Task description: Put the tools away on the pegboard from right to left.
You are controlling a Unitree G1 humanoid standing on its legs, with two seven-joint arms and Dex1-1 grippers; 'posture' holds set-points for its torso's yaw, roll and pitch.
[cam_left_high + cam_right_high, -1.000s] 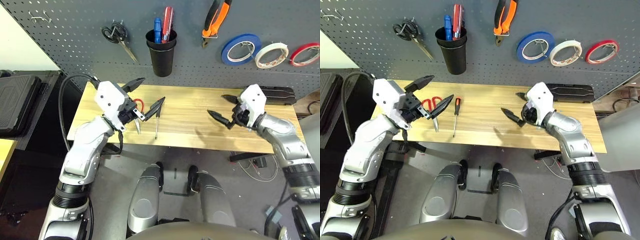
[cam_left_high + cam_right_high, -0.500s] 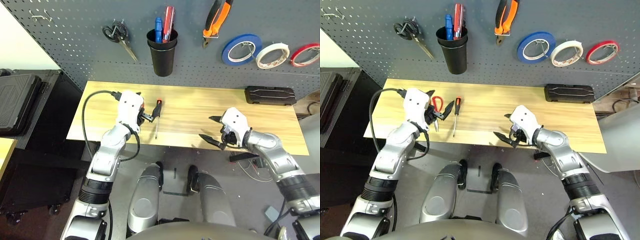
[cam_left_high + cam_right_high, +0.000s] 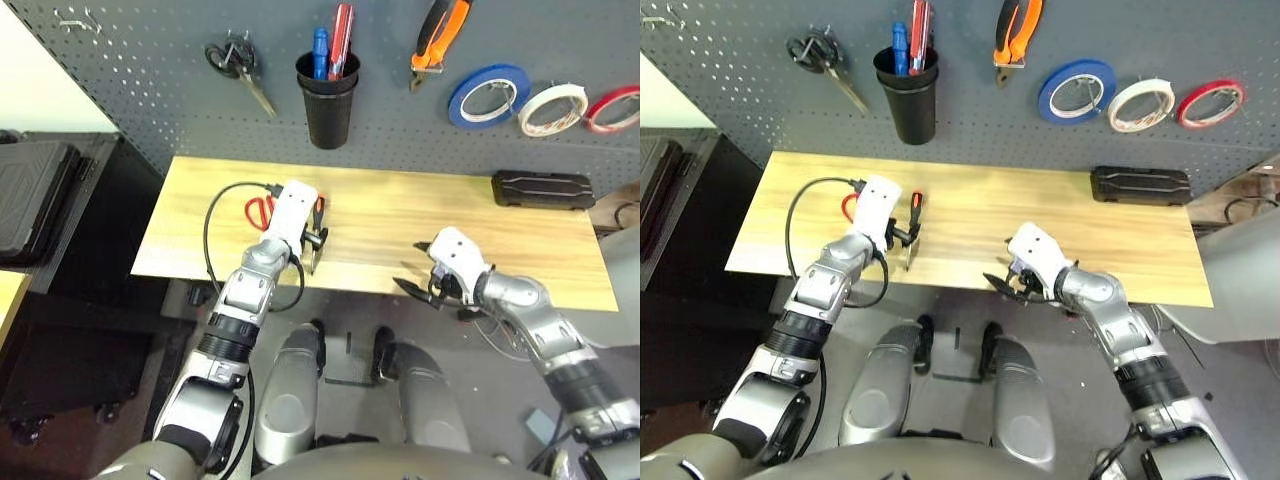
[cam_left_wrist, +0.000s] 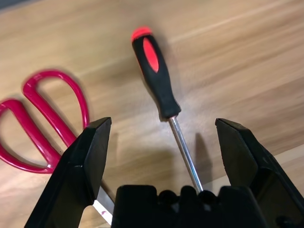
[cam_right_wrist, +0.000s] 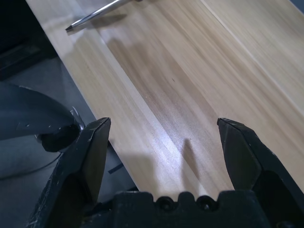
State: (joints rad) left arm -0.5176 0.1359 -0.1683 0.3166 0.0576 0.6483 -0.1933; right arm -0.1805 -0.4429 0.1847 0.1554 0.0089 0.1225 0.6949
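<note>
Two wide-parted fingers of the left gripper [image 4: 164, 156] flanked the screwdriver [image 4: 159, 80] on the bench; the right gripper [image 5: 164, 156], also spread, hovered well apart from it.

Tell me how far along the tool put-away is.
On the pegboard, the pliers and white tape roll already hang. Nothing is in hand: the left end effector is open over the screwdriver. That and the red-handled scissors remain, both on the bench.
</note>
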